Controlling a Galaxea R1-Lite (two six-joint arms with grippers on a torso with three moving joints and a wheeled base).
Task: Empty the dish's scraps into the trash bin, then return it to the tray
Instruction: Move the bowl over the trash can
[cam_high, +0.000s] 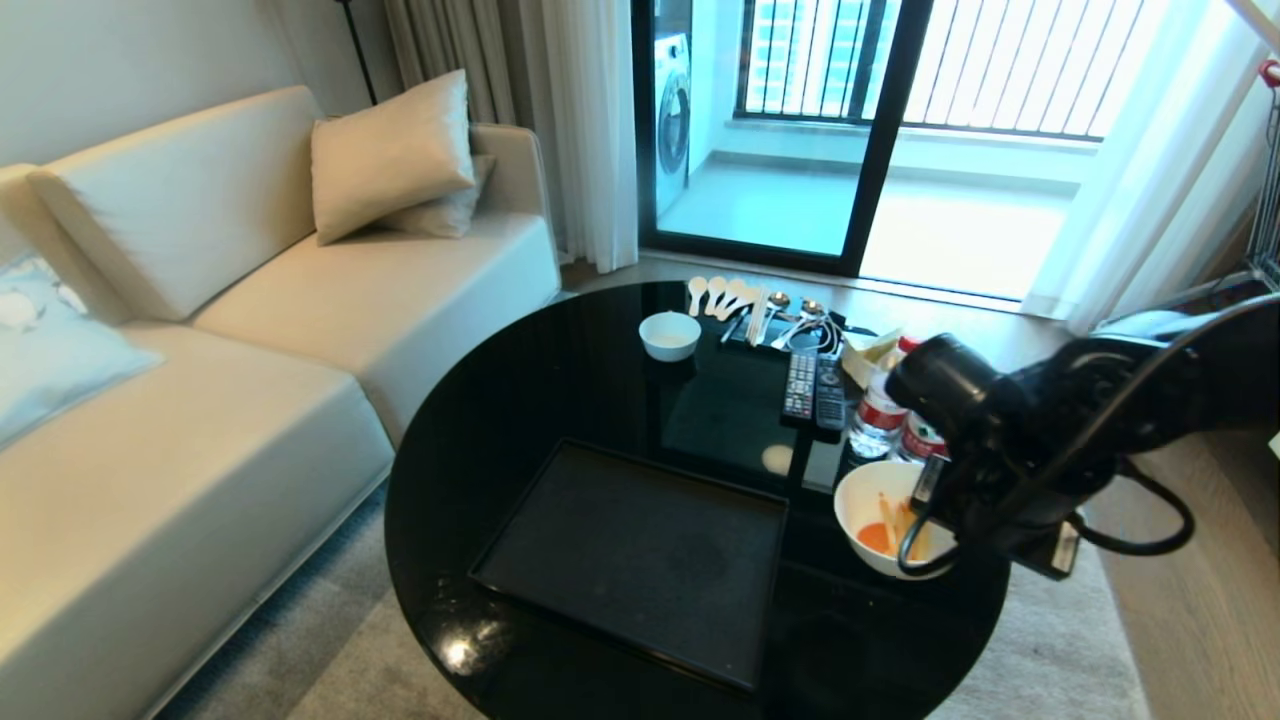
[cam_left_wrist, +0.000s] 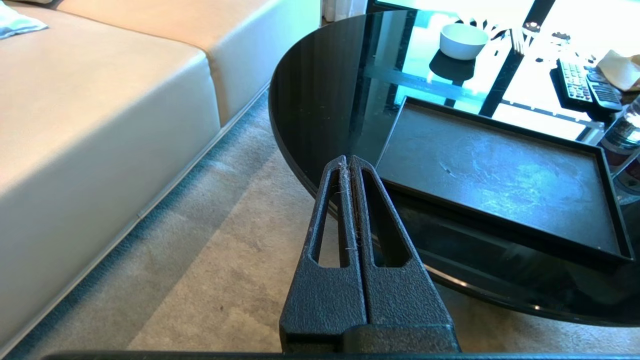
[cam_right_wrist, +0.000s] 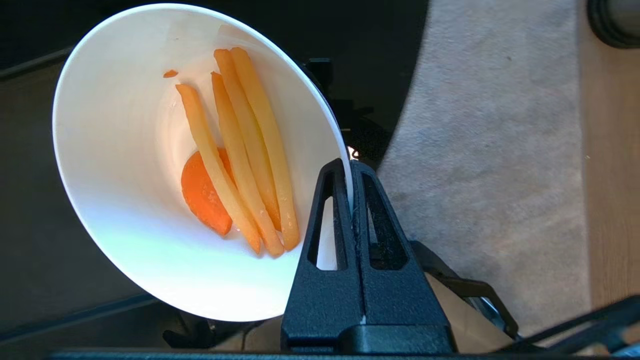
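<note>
At lower centre of the head view, the flat rectangular black tray (cam_high: 640, 560) lies bare on the round glossy black table (cam_high: 560, 360), with the left gripper (cam_left_wrist: 348, 160) parked off the table's near edge over the carpet, its jaws pressed together on nothing. Right of the tray, at the lower right of that frame, the right gripper (cam_right_wrist: 348, 167) has its jaws clamped on the rim of the deep round white dish (cam_high: 882, 517), whose orange and pale yellow scraps (cam_right_wrist: 240, 160) lie inside.

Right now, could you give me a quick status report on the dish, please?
Right gripper shut on dish rim, held beside tray. Scraps inside dish. Left gripper shut, idle off the table edge. Trash bin not in view.
</note>
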